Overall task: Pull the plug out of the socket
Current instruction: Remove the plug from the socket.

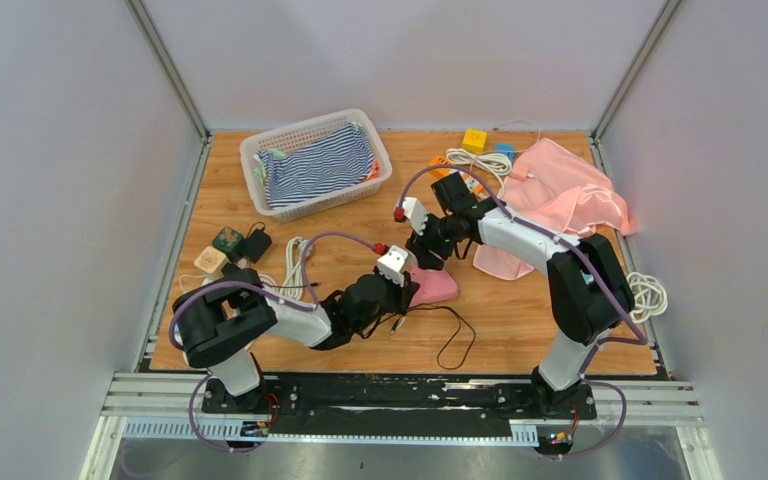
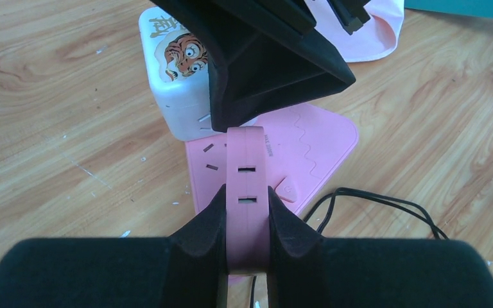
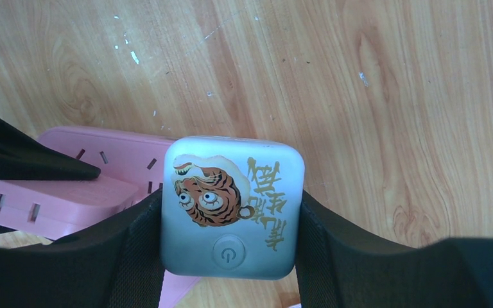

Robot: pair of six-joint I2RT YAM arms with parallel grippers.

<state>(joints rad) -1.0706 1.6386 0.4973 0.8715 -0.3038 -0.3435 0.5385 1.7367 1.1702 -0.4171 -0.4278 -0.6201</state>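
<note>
- wooden table (image 3: 391, 96): under both sets of fingers.
- pink socket strip (image 2: 308, 141): raised slotted rib pinched between the left gripper (image 2: 247, 208) fingers, clenched tight; flat face spreads out beyond the tips.
- white tiger-print plug cube (image 2: 173, 83): between the right gripper (image 3: 231, 231) fingers, one pad per side, grasped. Sits on the strip just past the left fingertips; can't tell if prongs are seated.
- black cable (image 2: 372, 205): on the table, right of the left fingers.
</note>
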